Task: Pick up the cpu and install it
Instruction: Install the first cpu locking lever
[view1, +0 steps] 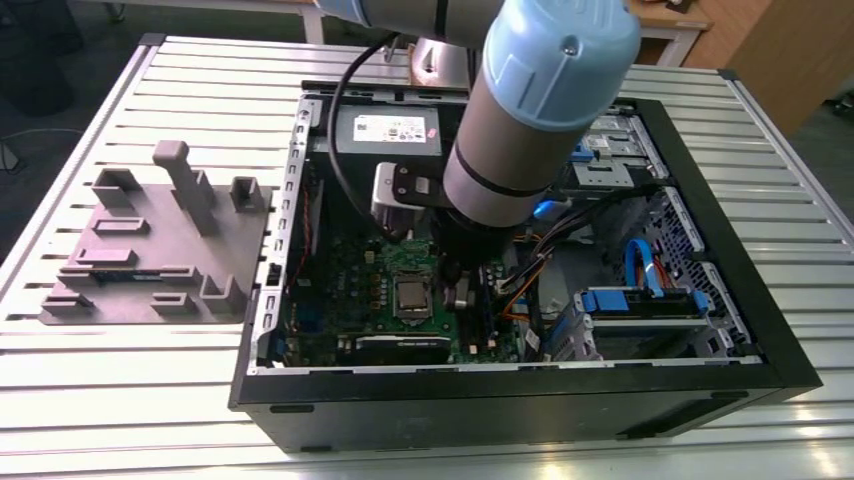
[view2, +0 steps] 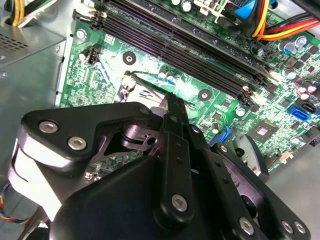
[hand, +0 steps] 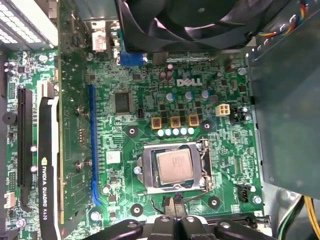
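Chip (hand: 173, 166): small silver square, lying flat inside the metal socket frame (hand: 205, 167) on the green board (hand: 150, 100); in the first wrist view, roughly at 5 o'clock from picture centre. Seated flush or merely resting: cannot tell.

Chip in the exterior view (view1: 411, 296): grey patch on the board inside the open computer case (view1: 534, 385), at about 7 o'clock from the arm (view1: 534, 110).

Tool (hand: 172, 206): hovering just beside the socket's near edge, dark fingers (hand: 176, 204) close together, nothing visible between them; narrow, by the look of it, and empty.

Tool in the second wrist view (view2: 172, 105): black linkage low over the board, tip near the socket corner, long memory slots (view2: 190, 50) at 12 o'clock.

Step in hand, as judged: working at the socket, chip already lying in its seat.

Doing it well: keep approach vertical; stay square to the frame; touch only the chip's edges or flat top; no sideways push, pins beneath likely delicate.

Hazards: fan (hand: 200, 22) and graphics card (hand: 47, 165) crowd the space; cables (view1: 514, 280) near the arm.

Desk (view1: 120, 400): slatted metal, grey jig (view1: 160, 245) at 9 o'clock from the case.
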